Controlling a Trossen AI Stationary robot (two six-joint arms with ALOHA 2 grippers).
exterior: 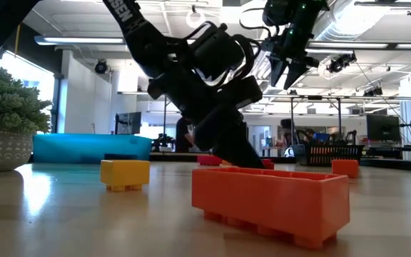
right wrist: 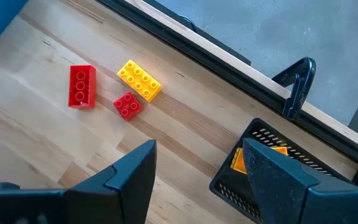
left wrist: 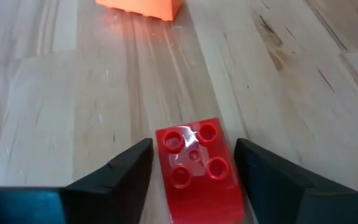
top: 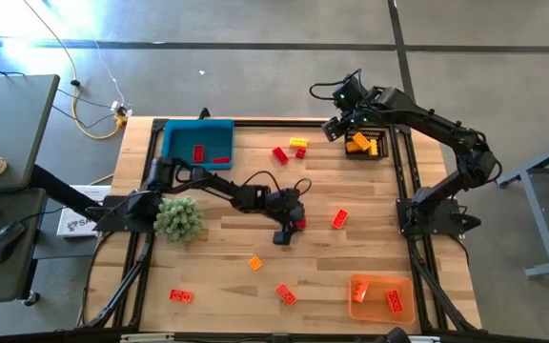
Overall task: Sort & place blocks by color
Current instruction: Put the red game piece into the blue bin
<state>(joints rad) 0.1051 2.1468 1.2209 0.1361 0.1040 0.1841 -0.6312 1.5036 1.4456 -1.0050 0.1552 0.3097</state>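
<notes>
Fingers of your left gripper (left wrist: 194, 171) straddle the red block (left wrist: 196, 163) near the middle of the table, spread, ready to pinch.

Red brick (left wrist: 196, 163) with four studs lies on the pale wood-grain desk (left wrist: 73, 93). Blue bin (top: 198, 143), black basket (top: 367, 145), orange bin (top: 381, 297), green fuzzy plant (top: 178, 218).

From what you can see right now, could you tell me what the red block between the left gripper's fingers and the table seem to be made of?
Red block: likely moulded plastic, glossy; light glints off its round studs. Table: apparently wood, satin finish; grain lines and plank joints show.
</notes>
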